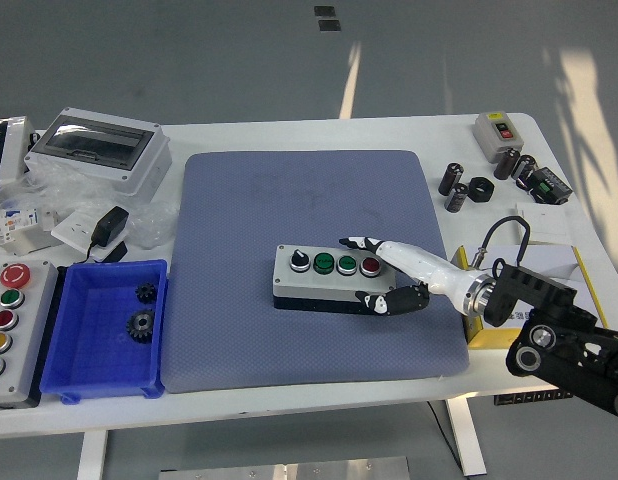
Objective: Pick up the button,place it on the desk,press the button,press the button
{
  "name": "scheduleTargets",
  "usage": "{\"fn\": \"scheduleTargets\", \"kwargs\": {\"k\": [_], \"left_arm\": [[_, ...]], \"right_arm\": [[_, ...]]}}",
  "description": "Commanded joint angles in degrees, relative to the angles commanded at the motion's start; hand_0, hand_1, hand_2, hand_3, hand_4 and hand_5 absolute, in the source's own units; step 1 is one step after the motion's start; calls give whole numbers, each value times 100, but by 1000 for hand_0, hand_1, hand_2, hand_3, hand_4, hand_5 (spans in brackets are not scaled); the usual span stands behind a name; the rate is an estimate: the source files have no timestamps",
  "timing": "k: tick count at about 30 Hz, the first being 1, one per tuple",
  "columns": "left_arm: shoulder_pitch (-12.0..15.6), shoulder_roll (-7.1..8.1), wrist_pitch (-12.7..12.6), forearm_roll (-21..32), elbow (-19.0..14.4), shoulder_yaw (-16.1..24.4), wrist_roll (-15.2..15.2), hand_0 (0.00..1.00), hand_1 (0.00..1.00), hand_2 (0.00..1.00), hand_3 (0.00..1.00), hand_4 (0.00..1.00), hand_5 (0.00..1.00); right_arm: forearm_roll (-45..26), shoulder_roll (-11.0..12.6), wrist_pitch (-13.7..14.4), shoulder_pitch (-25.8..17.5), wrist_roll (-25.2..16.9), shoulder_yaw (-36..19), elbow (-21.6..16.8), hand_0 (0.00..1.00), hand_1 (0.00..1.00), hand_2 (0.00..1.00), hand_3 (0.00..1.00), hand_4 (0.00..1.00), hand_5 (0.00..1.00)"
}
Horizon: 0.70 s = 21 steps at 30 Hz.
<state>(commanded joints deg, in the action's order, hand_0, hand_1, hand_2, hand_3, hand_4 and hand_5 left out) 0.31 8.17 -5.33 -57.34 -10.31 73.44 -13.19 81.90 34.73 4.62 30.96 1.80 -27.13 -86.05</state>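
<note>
Your white bench carries a blue-grey padded mat, and the grey four-button control box already sits on it just left of the right robot hand, so pick-and-place looks done. The robot hand clasps the box's right end, finger above, thumb below; pressing seems left.

Blue bin with two gears, grey enclosure, black cylinders at right
</note>
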Motion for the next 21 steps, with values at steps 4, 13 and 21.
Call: {"fn": "scheduleTargets", "kwargs": {"k": [4,13,21], "left_arm": [[3,-2,12,-18,0,12,-2,619,561,556,603,590,157],[4,-6,36,-37,0,22,3,618,560,554,600,587,159],[56,-11,15,6,0,32,-13,618,559,549,598,585,158]], "right_arm": [[-35,69,-110,-50,-12,-136,-72,998,954,955,998,559,2],[-242,526,-233,-383,-17,-742,-623,998,978,990,998,570,2],[-572,1208,-278,-829,637,-1726,-1501,998,998,998,998,606,2]]}}
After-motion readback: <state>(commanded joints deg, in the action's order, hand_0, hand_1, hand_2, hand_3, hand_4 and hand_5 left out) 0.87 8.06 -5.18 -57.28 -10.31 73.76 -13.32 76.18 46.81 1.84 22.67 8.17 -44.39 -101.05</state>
